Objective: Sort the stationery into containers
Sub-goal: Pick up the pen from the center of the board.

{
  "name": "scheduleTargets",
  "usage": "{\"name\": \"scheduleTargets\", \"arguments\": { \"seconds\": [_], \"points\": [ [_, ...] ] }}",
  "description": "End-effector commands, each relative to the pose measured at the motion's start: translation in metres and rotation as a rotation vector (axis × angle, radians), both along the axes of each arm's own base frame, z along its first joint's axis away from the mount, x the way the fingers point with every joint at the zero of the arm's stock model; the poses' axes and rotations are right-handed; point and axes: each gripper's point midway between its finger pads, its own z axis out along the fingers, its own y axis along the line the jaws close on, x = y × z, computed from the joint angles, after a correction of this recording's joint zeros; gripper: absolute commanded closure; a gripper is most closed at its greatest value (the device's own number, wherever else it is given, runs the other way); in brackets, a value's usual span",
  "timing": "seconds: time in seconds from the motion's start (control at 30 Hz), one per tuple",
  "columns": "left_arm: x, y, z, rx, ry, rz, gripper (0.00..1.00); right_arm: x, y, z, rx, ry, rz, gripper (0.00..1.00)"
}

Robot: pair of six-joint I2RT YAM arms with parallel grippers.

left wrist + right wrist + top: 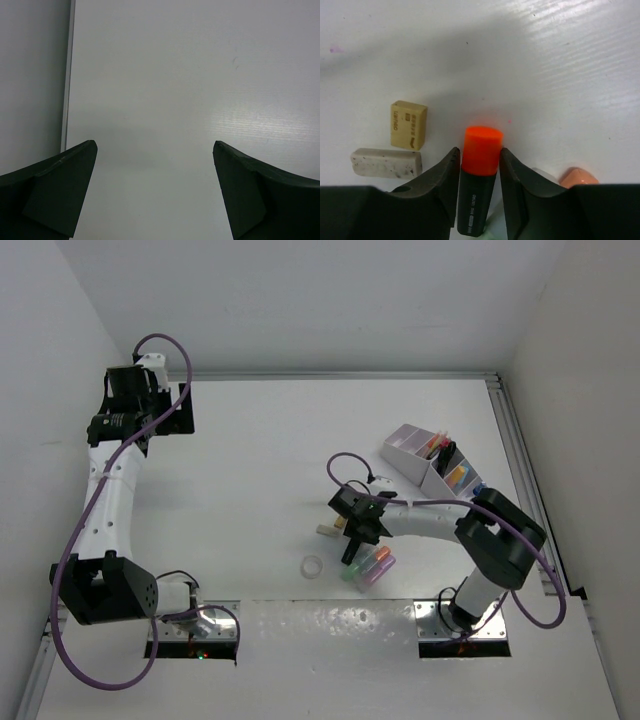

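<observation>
Right arm: orange highlighter point(481, 142) pinched at the bench point(260, 470).
Top view: the right fingers point(358, 525) are seen low at mid-bench, with the desk organizer point(430, 462) at 2 o'clock, loose highlighters point(368, 565) at 5 and the tape ring point(313, 566) at 7; the left fingers point(135, 390) are parked at 10. Left wrist view: these are spread wide, nothing held. Right wrist view: the orange highlighter is clamped across its dark barrel by half-closed fingers, two erasers point(408, 125) at 9 o'clock. It is judged light, stiff and slick; a hold behind the cap is advised.
</observation>
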Motion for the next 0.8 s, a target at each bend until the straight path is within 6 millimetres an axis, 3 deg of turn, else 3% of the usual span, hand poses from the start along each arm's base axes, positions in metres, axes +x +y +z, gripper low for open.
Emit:
{"name": "scheduleTargets", "arguments": {
  "seconds": [0.0,0.23,0.3,0.4,0.47,0.5,0.53,0.6,0.63,0.67,0.7,0.77],
  "points": [
    [0.002,0.003,0.014,0.028,-0.053,0.01,0.0,0.002,-0.002,-0.005,-0.032,0.024,0.01,0.64],
    [0.003,0.007,0.012,0.035,-0.046,0.02,0.0,0.014,-0.01,0.003,-0.016,-0.021,-0.03,1.0],
    [0.004,0.007,0.012,0.036,-0.043,0.021,0.0,0.028,-0.011,0.014,-0.011,-0.061,-0.048,1.0],
    [0.005,0.008,0.012,0.036,-0.041,0.024,0.0,0.059,-0.008,0.045,0.015,-0.149,-0.038,1.0],
    [0.006,0.009,0.011,0.036,-0.035,0.027,0.0,0.084,-0.006,0.082,0.03,-0.241,-0.009,1.0],
    [0.008,0.013,0.014,0.036,-0.041,0.037,0.0,0.115,-0.021,0.143,0.006,-0.405,0.003,1.0],
    [0.008,0.013,0.015,0.037,-0.043,0.036,0.0,0.115,-0.022,0.144,0.006,-0.407,0.003,1.0],
    [0.009,0.015,0.014,0.038,-0.036,0.043,0.0,0.131,-0.052,0.184,-0.038,-0.532,-0.033,1.0],
    [0.01,0.017,0.015,0.038,-0.036,0.048,0.0,0.134,-0.067,0.193,-0.061,-0.561,-0.058,1.0],
    [0.01,0.019,0.013,0.035,-0.032,0.052,0.0,0.138,-0.084,0.205,-0.107,-0.606,-0.078,1.0],
    [0.011,0.02,0.014,0.032,-0.034,0.055,0.0,0.137,-0.116,0.214,-0.139,-0.637,-0.144,1.0],
    [0.014,0.025,0.012,0.031,-0.023,0.066,0.0,0.136,-0.151,0.224,-0.218,-0.674,-0.202,1.0]
  ]
}}
